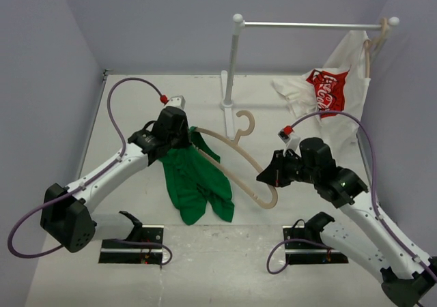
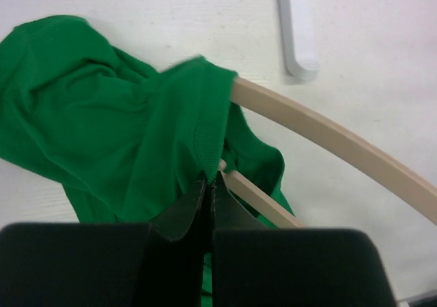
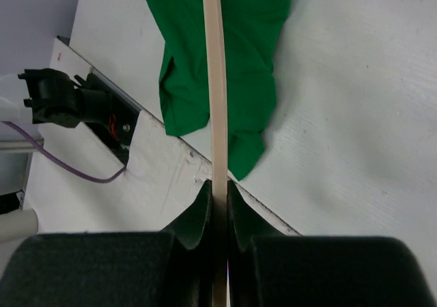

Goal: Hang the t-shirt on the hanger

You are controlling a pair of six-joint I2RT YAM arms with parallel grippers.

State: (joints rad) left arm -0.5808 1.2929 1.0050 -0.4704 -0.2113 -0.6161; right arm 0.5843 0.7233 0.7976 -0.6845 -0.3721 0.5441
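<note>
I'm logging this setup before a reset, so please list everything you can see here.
t-shirt: one, green, on the table, its collar end pulled over one end of the hanger
hanger: one, pale wood, between the two hands
white shirt: one, white with red logo, hanging at the back right
second hanger: one, pale wood, on the rail's right end, carrying the white shirt
clothes rail: one, white, at the back
table: one, white, under everything
left hand: one, black, shut on the t-shirt
right hand: one, black, shut on the hanger
</note>
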